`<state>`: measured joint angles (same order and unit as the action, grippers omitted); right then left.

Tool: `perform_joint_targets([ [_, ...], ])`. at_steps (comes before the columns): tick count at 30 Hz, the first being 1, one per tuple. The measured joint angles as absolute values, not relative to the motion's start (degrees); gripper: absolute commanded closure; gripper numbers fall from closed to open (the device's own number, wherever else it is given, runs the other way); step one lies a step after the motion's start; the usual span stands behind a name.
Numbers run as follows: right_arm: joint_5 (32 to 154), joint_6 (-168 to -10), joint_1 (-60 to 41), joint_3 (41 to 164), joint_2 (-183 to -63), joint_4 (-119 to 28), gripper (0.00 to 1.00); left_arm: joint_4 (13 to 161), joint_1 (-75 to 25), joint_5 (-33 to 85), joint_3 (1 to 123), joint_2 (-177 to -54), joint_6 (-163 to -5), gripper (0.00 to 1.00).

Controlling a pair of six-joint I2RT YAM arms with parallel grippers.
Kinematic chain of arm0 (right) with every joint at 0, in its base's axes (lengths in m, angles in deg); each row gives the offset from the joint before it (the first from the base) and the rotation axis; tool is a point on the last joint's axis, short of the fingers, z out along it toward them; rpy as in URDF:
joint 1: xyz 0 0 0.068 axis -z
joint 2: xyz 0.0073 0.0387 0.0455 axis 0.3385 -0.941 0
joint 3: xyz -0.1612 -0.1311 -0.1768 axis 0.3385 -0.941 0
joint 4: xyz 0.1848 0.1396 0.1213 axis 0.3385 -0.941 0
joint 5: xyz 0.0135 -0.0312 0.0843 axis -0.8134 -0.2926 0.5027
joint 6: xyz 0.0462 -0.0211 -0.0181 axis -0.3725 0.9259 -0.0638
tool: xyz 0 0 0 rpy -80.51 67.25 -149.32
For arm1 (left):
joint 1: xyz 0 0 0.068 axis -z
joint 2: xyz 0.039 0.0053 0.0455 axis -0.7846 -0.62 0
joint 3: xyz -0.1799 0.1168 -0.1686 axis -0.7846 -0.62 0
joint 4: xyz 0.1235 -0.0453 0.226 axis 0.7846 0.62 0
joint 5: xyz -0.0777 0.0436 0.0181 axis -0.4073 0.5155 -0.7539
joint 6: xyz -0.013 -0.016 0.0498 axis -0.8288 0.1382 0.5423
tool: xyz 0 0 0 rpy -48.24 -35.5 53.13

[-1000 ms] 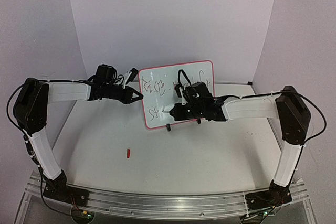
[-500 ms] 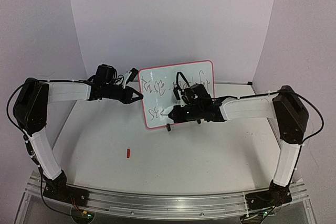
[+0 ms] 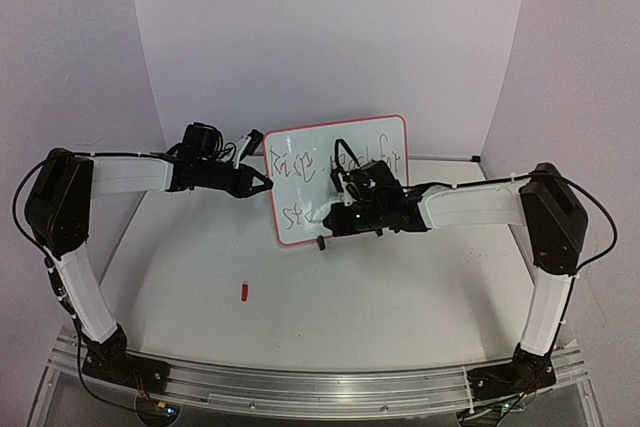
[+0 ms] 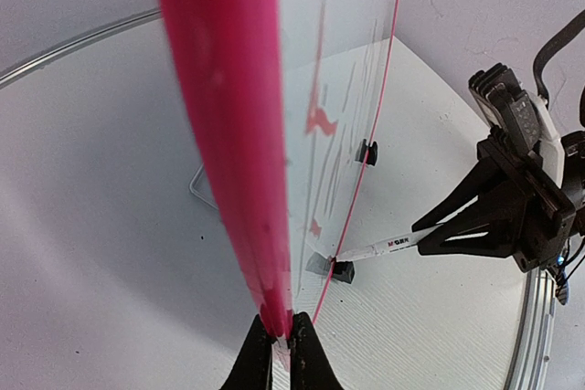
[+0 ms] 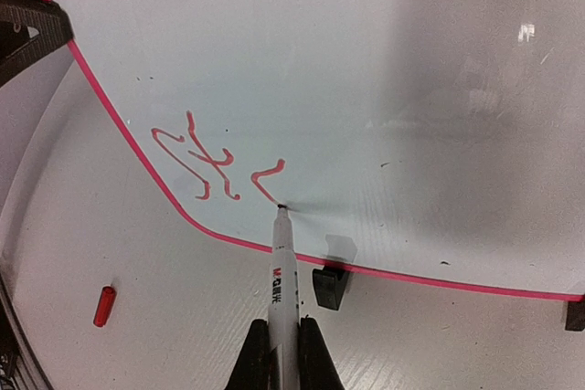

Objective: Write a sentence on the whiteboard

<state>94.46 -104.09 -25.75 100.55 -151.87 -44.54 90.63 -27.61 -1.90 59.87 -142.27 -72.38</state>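
Observation:
The whiteboard (image 3: pixel 312 143), white with a thin red-pink frame, stands tilted at the back of the table. My left gripper (image 3: pixel 267 183) is shut on its left edge; the left wrist view shows the jaws (image 4: pixel 281 342) pinching the frame (image 4: pixel 228 134). My right gripper (image 3: pixel 334 215) is shut on a white marker (image 5: pixel 286 280), whose tip touches the lower part of the board. The sentence (image 5: pixel 196 164) shows as red scrawl: an upper line (image 3: pixel 300 164) and a short lower line ending at the tip.
A red marker cap (image 3: pixel 245 292) lies on the table in front of the board, left of centre. Two small black clip feet (image 5: pixel 329 287) hold the board's lower edge. Pale walls close in on three sides.
My right gripper and the marker have shifted slightly down the board. The left gripper and the board have stayed put.

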Motion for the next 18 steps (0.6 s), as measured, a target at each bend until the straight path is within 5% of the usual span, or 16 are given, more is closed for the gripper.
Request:
perform_joint_targets([
  [18,91.97,-103.24,-25.86,101.64,-150.47,-45.61,1.0,90.63,-27.61,-1.92,59.87,-142.27,-72.38,1.0],
])
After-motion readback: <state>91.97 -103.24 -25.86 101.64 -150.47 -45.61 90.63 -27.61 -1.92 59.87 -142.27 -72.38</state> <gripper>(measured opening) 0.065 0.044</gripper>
